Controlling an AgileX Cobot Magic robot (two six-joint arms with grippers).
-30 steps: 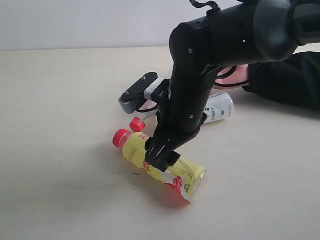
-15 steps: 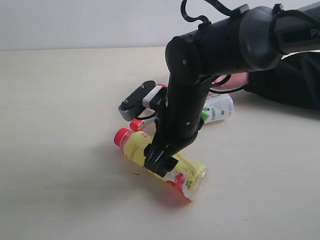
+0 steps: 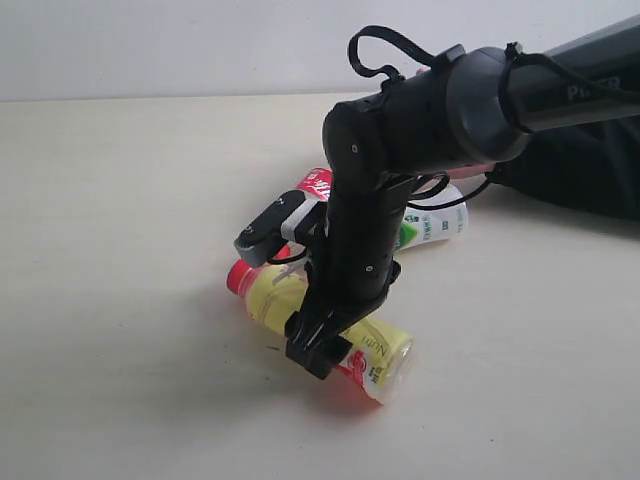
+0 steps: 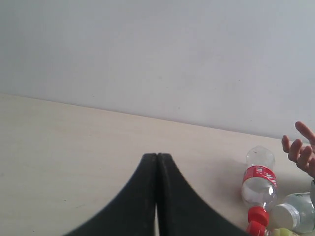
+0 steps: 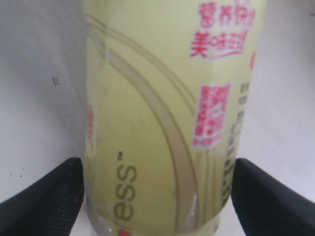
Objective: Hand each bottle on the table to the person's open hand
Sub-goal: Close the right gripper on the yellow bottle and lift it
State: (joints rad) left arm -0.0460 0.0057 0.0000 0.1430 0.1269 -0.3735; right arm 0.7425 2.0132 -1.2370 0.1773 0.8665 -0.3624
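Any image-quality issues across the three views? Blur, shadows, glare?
Exterior view: even light, soft shadow on the table beside the yellow bottle, reddish glow under its base. Right wrist view: bottle fills the frame, print slightly soft. Left wrist view: left gripper a featureless black silhouette.

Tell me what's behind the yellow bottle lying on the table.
A red-label bottle and a green-white label bottle, both lying down. The black arm covers most of each and hides part of the person's hand further back.
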